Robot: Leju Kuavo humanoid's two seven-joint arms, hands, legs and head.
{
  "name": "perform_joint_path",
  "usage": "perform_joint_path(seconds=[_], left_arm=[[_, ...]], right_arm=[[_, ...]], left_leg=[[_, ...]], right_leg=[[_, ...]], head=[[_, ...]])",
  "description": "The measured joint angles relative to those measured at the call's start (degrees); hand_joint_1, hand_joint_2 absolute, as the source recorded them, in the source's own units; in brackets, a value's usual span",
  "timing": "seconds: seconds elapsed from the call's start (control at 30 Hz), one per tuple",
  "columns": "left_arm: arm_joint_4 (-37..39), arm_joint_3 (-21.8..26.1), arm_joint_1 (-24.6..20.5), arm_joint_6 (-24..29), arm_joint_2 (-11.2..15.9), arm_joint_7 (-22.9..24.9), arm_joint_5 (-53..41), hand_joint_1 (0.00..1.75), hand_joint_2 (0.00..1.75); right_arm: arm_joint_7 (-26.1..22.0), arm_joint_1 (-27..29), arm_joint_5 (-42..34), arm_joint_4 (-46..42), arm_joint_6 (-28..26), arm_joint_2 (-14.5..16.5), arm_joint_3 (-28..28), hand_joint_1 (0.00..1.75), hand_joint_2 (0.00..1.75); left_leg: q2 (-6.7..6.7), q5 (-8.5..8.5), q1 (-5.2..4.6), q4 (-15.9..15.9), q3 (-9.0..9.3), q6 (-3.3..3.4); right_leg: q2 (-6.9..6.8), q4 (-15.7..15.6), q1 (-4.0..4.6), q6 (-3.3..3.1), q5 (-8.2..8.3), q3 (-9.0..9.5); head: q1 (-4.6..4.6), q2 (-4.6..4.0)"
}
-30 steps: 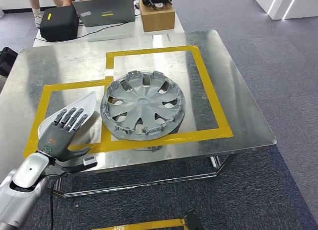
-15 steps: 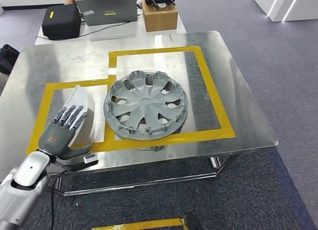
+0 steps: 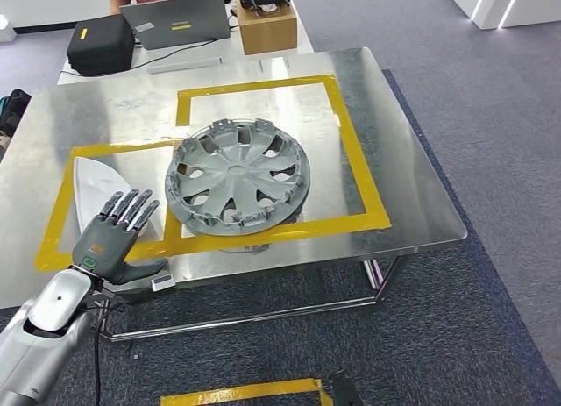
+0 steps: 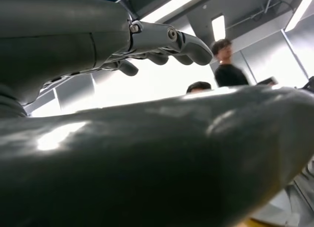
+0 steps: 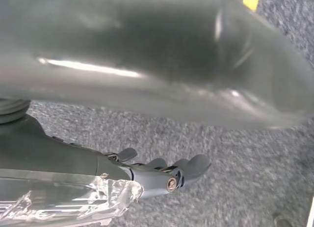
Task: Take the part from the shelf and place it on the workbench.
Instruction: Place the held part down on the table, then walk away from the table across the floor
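Left robot hand (image 3: 109, 241) spread flat at the steel counter (image 3: 410, 204) edge, white part (image 3: 89, 185) lying just beyond its fingertips inside yellow tape, grey hubcap (image 3: 237, 181) to its right, laptop (image 3: 175, 20) and person far behind, right robot hand (image 5: 159, 175) empty, loosely curled over carpet.

Head view looks down on workbench (image 3: 397, 204) from high; left wrist faces ceiling, right wrist the carpet (image 5: 222, 173), both close.
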Motion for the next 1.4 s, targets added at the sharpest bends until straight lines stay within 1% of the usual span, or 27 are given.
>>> perform_joint_path(seconds=[0.07,0.1,0.17,0.23,0.27,0.3,0.37,0.4,0.47,0.53,0.57,0.6,0.63,0.7,0.77,0.83,0.9,0.93,1.0,1.07,1.1,1.13,1.17,1.23,1.3,1.33,1.4], left_arm=[[0.0,0.01,0.06,-0.01,-0.01,0.0,0.0,0.0,0.0],[0.0,0.01,0.1,-0.01,-0.02,0.0,0.0,0.0,0.0],[0.0,0.01,0.11,0.0,-0.02,0.0,0.0,0.0,0.0],[-0.01,0.02,-0.08,0.02,-0.03,0.0,0.01,0.0,0.0],[-0.02,0.02,-0.17,0.03,-0.04,0.0,0.02,0.0,0.0],[-0.03,0.03,-0.23,0.03,-0.05,0.0,0.03,0.0,0.0],[-0.03,0.03,-0.2,0.01,-0.11,0.0,0.05,0.0,0.0],[-0.03,0.03,-0.2,-0.03,-0.15,0.0,0.05,0.0,0.0],[-0.03,0.03,-0.23,-0.11,-0.24,0.0,0.05,0.0,0.0],[-0.02,0.03,-0.19,-0.17,-0.28,0.0,0.04,0.0,0.0],[-0.02,0.03,-0.12,-0.19,-0.3,0.0,0.04,0.0,0.0],[-0.02,0.03,-0.05,-0.22,-0.32,0.0,0.05,0.0,0.0],[-0.02,0.03,0.02,-0.27,-0.34,0.0,0.06,0.0,0.0],[-0.04,0.03,0.07,-0.51,-0.37,0.0,0.16,0.0,0.0],[-0.09,0.03,0.04,-0.86,-0.43,0.01,0.27,0.0,0.0],[-0.15,0.02,0.0,-1.14,-0.57,0.01,0.31,0.0,0.0],[-0.19,0.01,0.0,-1.31,-0.66,0.01,0.32,0.0,0.0],[-0.2,0.01,0.0,-1.37,-0.65,0.01,0.32,0.0,0.0],[-0.2,0.01,-0.02,-1.41,-0.59,0.02,0.34,0.0,0.0],[-0.2,0.01,0.02,-1.43,-0.59,0.02,0.35,0.0,0.0],[-0.2,0.01,0.05,-1.43,-0.6,0.02,0.35,0.0,0.0],[-0.2,0.01,0.08,-1.46,-0.61,0.03,0.35,0.0,0.0],[-0.2,0.01,0.09,-1.5,-0.61,0.07,0.35,0.0,0.0],[-0.2,0.01,-0.02,-1.55,-0.62,0.15,0.35,0.0,0.0],[-0.19,0.01,-0.24,-1.51,-0.68,0.19,0.36,0.0,0.0],[-0.17,0.01,-0.29,-1.48,-0.71,0.19,0.37,0.0,0.0],[-0.08,0.01,-0.23,-1.46,-0.73,0.2,0.39,0.0,0.0]], right_arm=[[0.0,0.04,0.0,0.0,0.01,0.0,-0.01,0.0,0.0],[0.0,0.06,0.0,0.0,0.01,0.0,-0.02,0.0,0.0],[0.0,0.05,0.0,0.0,0.01,0.0,-0.04,0.0,0.0],[0.0,0.02,-0.01,0.0,0.01,0.0,-0.05,0.0,0.0],[0.0,0.0,-0.01,0.0,0.0,0.0,-0.07,0.0,0.0],[0.01,0.0,-0.02,0.0,0.0,0.0,-0.08,0.0,0.0],[0.02,0.08,-0.02,0.01,0.0,0.0,-0.13,0.0,0.0],[0.03,0.15,-0.03,0.01,0.0,0.0,-0.16,0.0,0.0],[0.04,0.24,-0.03,0.02,-0.01,0.0,-0.2,0.0,0.0],[0.04,0.21,-0.04,0.02,-0.01,-0.02,-0.22,0.0,0.0],[0.04,0.2,-0.05,0.02,-0.01,-0.03,-0.22,0.0,0.0],[0.04,0.21,-0.09,0.02,-0.01,-0.04,-0.23,0.0,0.0],[0.04,0.23,-0.17,0.02,-0.02,-0.04,-0.25,0.0,0.0],[0.02,0.19,-0.4,0.02,-0.07,-0.06,-0.34,0.0,0.0],[-0.08,0.09,-0.53,-0.01,-0.18,-0.1,-0.52,0.0,0.0],[-0.16,0.12,-0.58,-0.02,-0.29,-0.17,-0.72,0.0,0.0],[-0.19,0.27,-0.66,-0.01,-0.33,-0.21,-0.84,0.0,0.0],[-0.19,0.29,-0.68,-0.01,-0.33,-0.23,-0.89,0.0,0.0],[-0.19,0.3,-0.69,0.0,-0.32,-0.22,-0.96,0.0,0.0],[-0.2,0.35,-0.7,0.0,-0.32,-0.23,-1.01,0.0,0.0],[-0.2,0.37,-0.69,0.0,-0.32,-0.24,-1.02,0.0,0.0],[-0.19,0.37,-0.66,0.0,-0.32,-0.25,-1.03,0.0,0.0],[-0.19,0.36,-0.62,0.0,-0.32,-0.25,-1.03,0.0,0.0],[-0.16,0.32,-0.53,-0.01,-0.32,-0.27,-1.03,0.0,0.0],[-0.14,0.29,-0.45,-0.02,-0.34,-0.31,-1.03,0.0,0.0],[-0.13,0.33,-0.42,-0.02,-0.34,-0.33,-1.03,0.0,0.0],[-0.11,0.57,-0.38,0.0,-0.35,-0.34,-1.03,0.0,0.0]], left_leg=[[0.0,-3.44,-0.09,6.91,-2.04,0.09],[0.0,-3.51,-0.12,8.05,-1.87,0.24],[0.0,-1.07,-0.21,4.25,1.62,0.69],[-0.05,0.56,-0.37,-3.65,7.14,1.1],[-0.09,0.62,-0.5,-6.54,8.95,1.23],[-0.12,0.41,-0.67,-8.14,9.77,1.38],[-0.11,0.91,-0.9,-8.63,9.33,2.0],[-0.06,1.43,-0.92,-8.69,8.92,2.43],[0.07,2.62,-0.91,-8.87,7.88,3.29],[0.14,3.8,-1.19,-8.81,6.45,3.81],[0.15,4.43,-1.35,-8.78,5.64,3.93],[0.15,5.05,-1.52,-8.74,4.83,4.01],[0.15,5.66,-1.68,-8.71,4.05,4.03],[0.12,6.77,-1.9,-8.66,2.77,3.96],[0.1,7.77,-2.09,-8.62,2.0,3.63],[0.11,8.73,-2.01,-8.76,1.77,3.03],[0.06,9.01,-1.86,-8.83,1.45,2.31],[0.02,7.88,-1.81,-8.2,1.01,1.94],[-0.01,2.55,-1.58,-3.52,-0.6,1.21],[0.0,-2.3,-1.2,3.9,-2.19,0.57],[0.01,-2.83,-1.01,6.43,-2.3,0.31],[0.01,-2.09,-0.82,7.29,-1.61,0.09],[0.01,-0.59,-0.64,6.1,0.06,-0.15],[0.0,1.42,-0.2,-0.73,5.81,-0.71],[-0.14,0.58,-0.12,-7.31,10.25,-0.24],[-0.2,0.11,-0.29,-8.74,10.88,0.34],[-0.09,0.67,-0.56,-9.07,10.02,1.77]], right_leg=[[-0.11,0.03,0.25,-0.26,0.91,-1.27],[-0.14,0.04,0.37,-0.24,1.38,-1.91],[-0.14,0.06,0.49,0.02,2.32,-3.07],[-0.14,0.09,0.61,0.57,3.23,-3.92],[-0.15,0.05,0.67,0.92,3.71,-4.18],[-0.17,-0.08,0.69,1.3,4.22,-4.34],[-0.21,-0.58,0.54,2.09,5.16,-4.48],[-0.28,-0.51,0.43,2.43,4.84,-4.79],[-0.43,2.57,0.34,2.87,1.21,-6.11],[-0.5,9.93,0.42,3.01,-4.33,-8.11],[-0.5,13.46,0.51,3.0,-5.94,-8.73],[-0.49,15.43,0.64,2.89,-6.19,-8.58],[-0.49,15.41,0.81,2.69,-5.32,-7.46],[-0.49,9.47,1.27,1.93,-2.81,-2.2],[-0.51,1.37,1.7,1.17,-2.77,3.62],[-0.48,-1.98,2.03,0.64,-3.38,5.34],[-0.57,-2.27,1.97,-0.09,-2.32,4.48],[-0.64,-2.43,1.83,-0.54,-1.59,4.08],[-0.73,-2.63,1.52,-1.02,0.02,2.8],[-0.74,-2.57,1.43,-0.97,1.48,0.97],[-0.76,-2.52,1.37,-0.85,2.17,0.05],[-0.79,-2.44,1.26,-0.67,2.85,-0.87],[-0.81,-2.32,1.09,-0.43,3.49,-1.77],[-0.77,-1.87,0.83,0.26,4.6,-3.36],[-0.7,-1.46,0.84,1.15,5.68,-4.42],[-0.67,-1.53,0.84,1.57,6.29,-4.71],[-0.68,-1.93,0.6,2.35,7.26,-5.09]], head=[[0.01,0.0],[0.01,0.0],[0.02,0.0],[0.05,0.0],[0.08,0.0],[0.05,0.0],[-0.01,0.01],[-0.03,0.01],[0.09,0.0],[0.16,0.0],[0.16,0.0],[0.15,0.0],[0.15,0.0],[0.14,0.0],[0.06,0.01],[0.21,0.01],[0.41,0.02],[0.28,0.02],[-0.06,0.02],[-0.21,0.02],[-0.2,0.02],[-0.19,0.01],[-0.19,0.01],[-0.26,0.01],[-0.28,0.02],[-0.32,0.02],[-0.37,0.02]])
